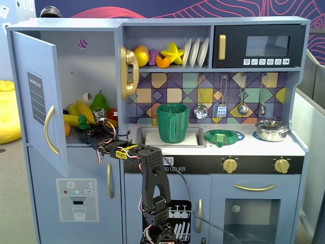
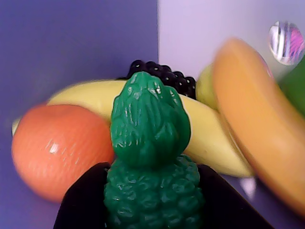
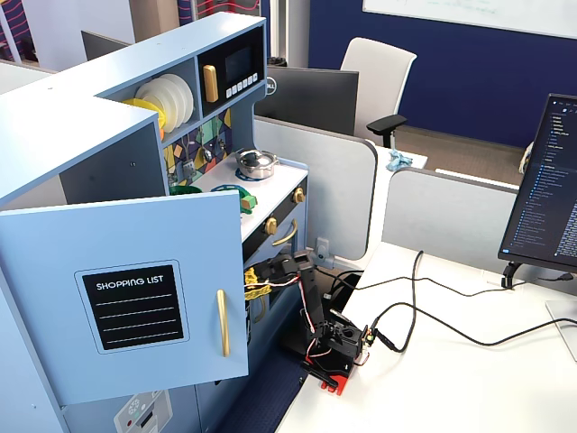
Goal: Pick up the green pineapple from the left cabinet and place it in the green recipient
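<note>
The green pineapple [image 2: 150, 143] fills the middle of the wrist view, crown pointing away, with a black finger [image 2: 86, 200] pressed on each side of its bumpy body. My gripper [image 2: 153, 174] is shut on it. In a fixed view the gripper [image 1: 87, 128] reaches into the open left cabinet [image 1: 96, 61] at shelf level, and the pineapple [image 1: 83, 121] shows as a small green lump among the fruit. The cabinet's blue door [image 1: 36, 96] stands wide open, and shows from outside in the other fixed view [image 3: 135, 298]. The green recipient [image 1: 172, 123] stands upright in the sink area to the right.
An orange [image 2: 59, 148], bananas [image 2: 214, 138], a dark berry cluster [image 2: 164, 76] and a green pear [image 1: 100, 101] crowd the shelf around the pineapple. A flat green strainer dish [image 1: 224, 136] and a metal pot [image 1: 272, 130] sit on the counter. The arm's base [image 1: 155, 203] stands in front of the kitchen.
</note>
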